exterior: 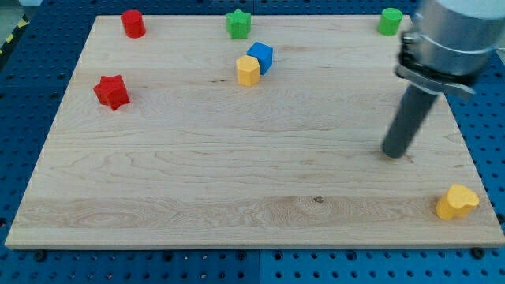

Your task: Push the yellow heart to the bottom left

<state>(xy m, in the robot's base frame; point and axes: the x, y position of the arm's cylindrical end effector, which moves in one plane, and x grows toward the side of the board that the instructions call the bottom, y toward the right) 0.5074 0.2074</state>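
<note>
All I get of the surroundings is a pale wooden board (pixel 237 181) with fine grain, evenly lit, lying on a blue perforated bench top (pixel 31 79) studded with rows of small holes. The blue shows past every edge. Beyond the board's top left corner a strip of yellow-and-black hazard tape (pixel 11 35) runs diagonally.

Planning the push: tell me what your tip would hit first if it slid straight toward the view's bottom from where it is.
Probably nothing: my tip sits up and to the view's left of the yellow heart, so a straight run down the board looks free, passing left of the heart.
</note>
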